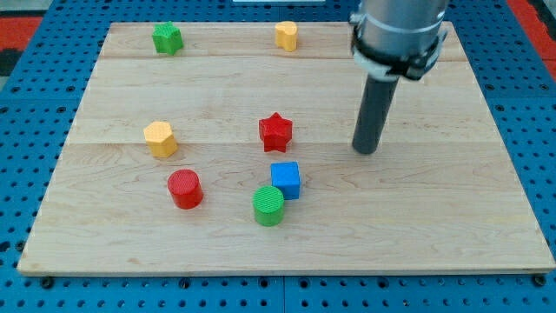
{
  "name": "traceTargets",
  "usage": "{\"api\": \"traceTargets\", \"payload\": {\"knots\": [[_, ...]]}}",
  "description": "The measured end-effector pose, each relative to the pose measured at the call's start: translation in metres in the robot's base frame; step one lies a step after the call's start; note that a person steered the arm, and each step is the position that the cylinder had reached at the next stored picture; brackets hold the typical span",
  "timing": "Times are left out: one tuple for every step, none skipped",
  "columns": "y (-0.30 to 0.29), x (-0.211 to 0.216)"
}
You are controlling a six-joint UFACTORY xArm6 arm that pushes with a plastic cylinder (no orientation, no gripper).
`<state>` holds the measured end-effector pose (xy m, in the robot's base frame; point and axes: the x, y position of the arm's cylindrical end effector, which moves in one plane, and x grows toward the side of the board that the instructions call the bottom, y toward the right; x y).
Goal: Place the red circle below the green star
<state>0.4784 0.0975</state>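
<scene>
Red circle [184,189] low on board [452,235], view's left | green cylinder [268,205] touching blue cube [285,179] | yellow hexagon [160,138], red star [275,131] mid | my tip [367,151] right of red star, touching nothing, no jaws | green star [167,37] top left | no readable writing

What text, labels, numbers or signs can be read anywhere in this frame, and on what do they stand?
None. No letters, numbers or signs show on the wooden board, on the blocks, including the red circle and green star, on the dark rod ending in my tip, or on the blue perforated surface.
</scene>
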Motion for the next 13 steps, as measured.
{"api": "traceTargets", "payload": {"knots": [[-0.023,0.070],[-0.039,0.128],[-0.128,0.134],[-0.168,0.089],[-0.188,0.055],[-0.231,0.026],[-0.293,-0.002],[-0.305,0.015],[-0.343,0.028],[-0.365,-0.007],[-0.361,-0.026],[-0.338,-0.034],[-0.314,-0.032]]}}
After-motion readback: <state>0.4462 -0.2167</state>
